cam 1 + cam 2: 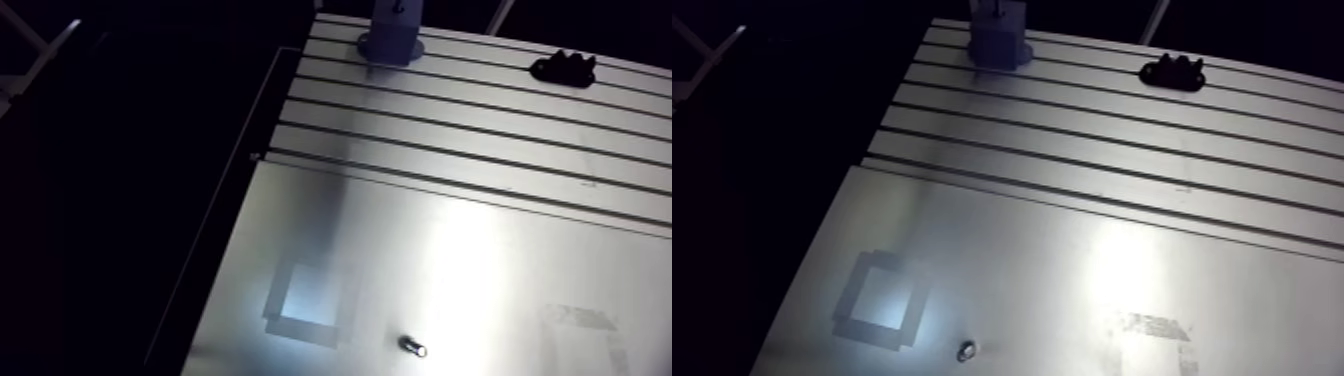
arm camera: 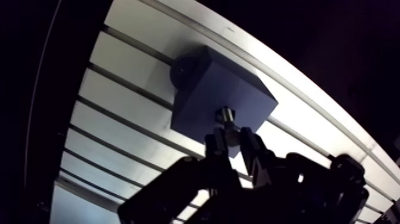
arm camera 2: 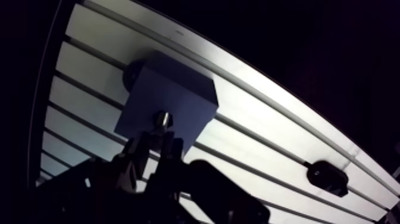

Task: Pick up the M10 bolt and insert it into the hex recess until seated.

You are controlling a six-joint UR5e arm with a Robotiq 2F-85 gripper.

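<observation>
In the wrist view my gripper (image 2: 231, 138) is shut on a metal bolt (image 2: 225, 115), which sticks out past the fingertips. The bolt's end is over the top face of a dark blue block (image 2: 202, 95) and looks to touch it; I cannot make out the hex recess. The block stands on the slotted table, at the far edge in the arm view (image 1: 390, 40), where the wrist comes down onto it from above. The fingers are too small to read there.
A second small metal bolt or sleeve (image 1: 413, 346) lies on the smooth plate near the front. Taped square outlines (image 1: 305, 300) mark the plate (image 1: 450, 260). A black clamp piece (image 1: 565, 68) sits on the slotted rails to the right of the block. The table's left edge (image 1: 215, 230) drops into darkness.
</observation>
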